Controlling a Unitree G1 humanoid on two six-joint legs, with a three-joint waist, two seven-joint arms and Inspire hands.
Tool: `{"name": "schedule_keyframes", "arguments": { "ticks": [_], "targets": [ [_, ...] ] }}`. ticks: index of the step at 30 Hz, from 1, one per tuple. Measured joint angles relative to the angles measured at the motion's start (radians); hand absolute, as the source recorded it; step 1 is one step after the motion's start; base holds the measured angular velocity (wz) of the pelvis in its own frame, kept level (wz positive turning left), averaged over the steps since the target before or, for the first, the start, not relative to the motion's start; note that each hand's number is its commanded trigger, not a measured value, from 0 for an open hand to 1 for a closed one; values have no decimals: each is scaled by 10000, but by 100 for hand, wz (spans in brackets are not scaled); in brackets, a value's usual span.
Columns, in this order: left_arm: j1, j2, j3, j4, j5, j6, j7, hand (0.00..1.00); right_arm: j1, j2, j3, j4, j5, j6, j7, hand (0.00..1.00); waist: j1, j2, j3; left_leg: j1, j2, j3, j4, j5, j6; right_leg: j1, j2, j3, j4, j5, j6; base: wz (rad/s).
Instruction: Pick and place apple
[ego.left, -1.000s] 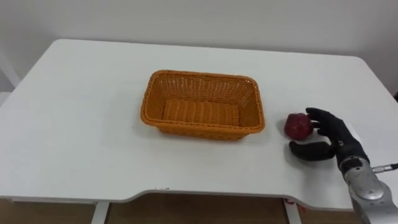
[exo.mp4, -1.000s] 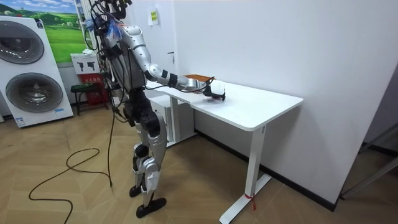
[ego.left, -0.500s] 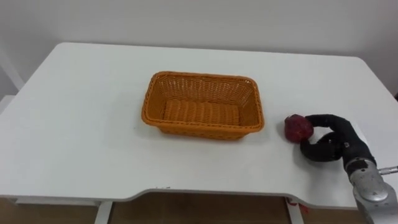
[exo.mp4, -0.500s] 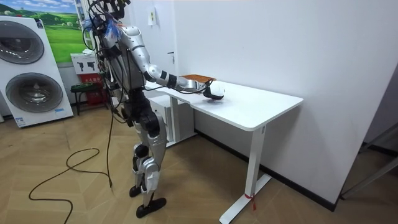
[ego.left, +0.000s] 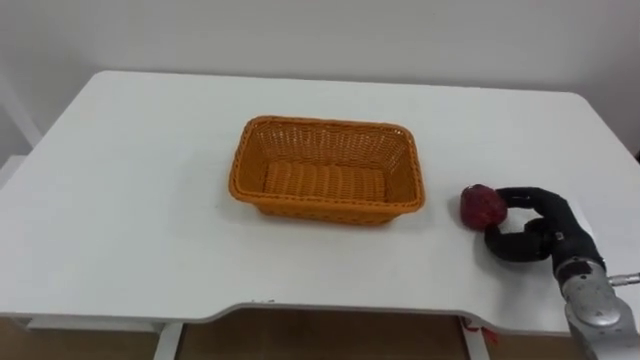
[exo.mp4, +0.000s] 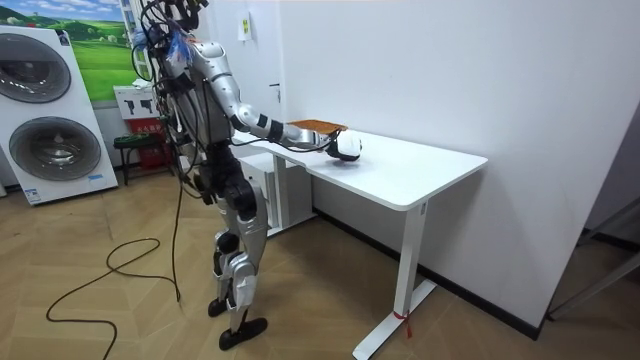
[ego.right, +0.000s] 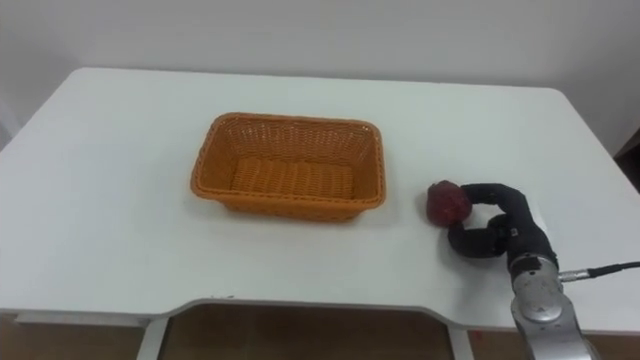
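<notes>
The apple sits on the table just right of the basket, apart from its right end wall. The right hand lies just right of the apple, so the fruit is toward the robot's left from the palm, between hand and basket. The fingers and thumb are curled together into a ring whose tips touch the apple's right side. The apple looks to lie outside that ring, not within it, so I judge it is held just by the fingertips. The apple is roundish, with no long axis to line up on. This arm is plainly the one placed for the job. A good pick would likely need the hand kept closed and lifted with the fruit. Then comes a short carry left over the basket's near rim.
</notes>
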Motion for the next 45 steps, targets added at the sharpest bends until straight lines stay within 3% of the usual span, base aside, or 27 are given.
{"name": "schedule_keyframes", "arguments": {
  "ticks": [3, 9, 15, 30, 37, 38, 39, 40, 45],
  "targets": [
    [5, -44, 48, -70, 31, 22, 56, 0, 1, 0, -8, -647, 444, 440, -467, 100, 6, 38, -2, 5, -1, 45, -17, 14, 2, -1, 3, 68, 10, -1, 1, -4],
    [-104, -46, -12, -87, -5, 30, 280, 0, -73, -18, -113, -2766, 841, 321, -1085, 100, -13, 6, 8, 171, 9, 55, -89, 37, -5, 33, 17, 139, -1, -1, 0, -1],
    [-182, -46, -13, -100, 6, 45, 285, 0, -378, -18, -156, -3608, 848, 308, -1489, 100, -29, -38, 18, 54, 10, 78, -89, 37, -4, 8, 14, 132, -2, 0, 0, 0],
    [-337, -89, 25, -92, 57, 37, 284, 0, -374, -11, -157, -5641, 166, 309, -1293, 100, 42, 82, 3, -166, 16, 82, -39, 48, -5, -273, 15, 106, 7, 4, -7, 0],
    [-586, -95, -233, -77, 62, 37, 284, 0, -377, -3, 541, -5842, -819, 313, -856, 100, 381, 55, 13, -171, 21, 77, -41, 58, -11, -308, 18, 165, 8, 7, -13, -1],
    [-623, -95, -273, -46, 55, 37, 284, 0, -377, -4, 625, -5843, -869, 312, -776, 90, 483, 52, 14, -170, 21, 80, -41, 57, -11, -310, 17, 164, 9, 8, -14, 0],
    [-632, -95, -286, -46, 54, 36, 284, 0, -378, -5, 672, -5842, -883, 312, -761, 24, 522, 48, 16, -171, 21, 82, -41, 57, -11, -310, 17, 166, 9, 9, -14, 0],
    [-631, -88, -380, -46, 50, 37, 299, 0, -378, -5, 783, -5842, -921, 312, -688, 0, 552, 46, 19, -174, 21, 82, -40, 57, -11, -303, 17, 166, 9, 9, -14, 0],
    [-630, -108, -474, -32, 41, 37, 274, 0, -378, -1, 1087, -5928, -1308, 313, -268, 0, 772, 64, 31, -202, 20, 86, -39, 58, -11, -273, 17, 188, 15, 10, -15, 0]
  ]
}}
